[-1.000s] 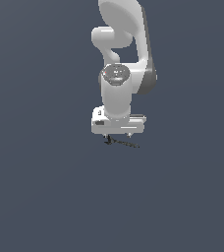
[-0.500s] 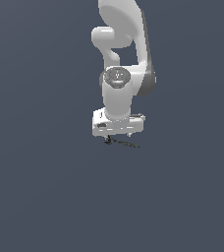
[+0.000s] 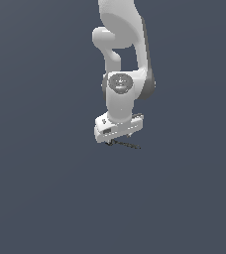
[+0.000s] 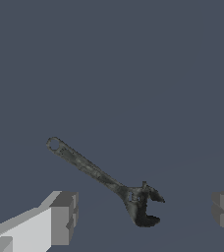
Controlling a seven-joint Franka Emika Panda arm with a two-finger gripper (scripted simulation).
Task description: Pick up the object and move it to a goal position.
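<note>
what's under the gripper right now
A small dark wrench lies on the plain grey surface beneath the open gripper, its hooked head between the fingers. In the exterior view the gripper covers the head end; only the handle shows.

a thin dark wrench with a hooked head point(image 4: 109, 183) is black mottled with dull grey, with a faint bluish spot at its head. the white blocky gripper point(image 4: 143, 216) has grey pads point(image 4: 65, 217). the flat ground point(image 3: 45, 188) is plain slate blue-grey.
</note>
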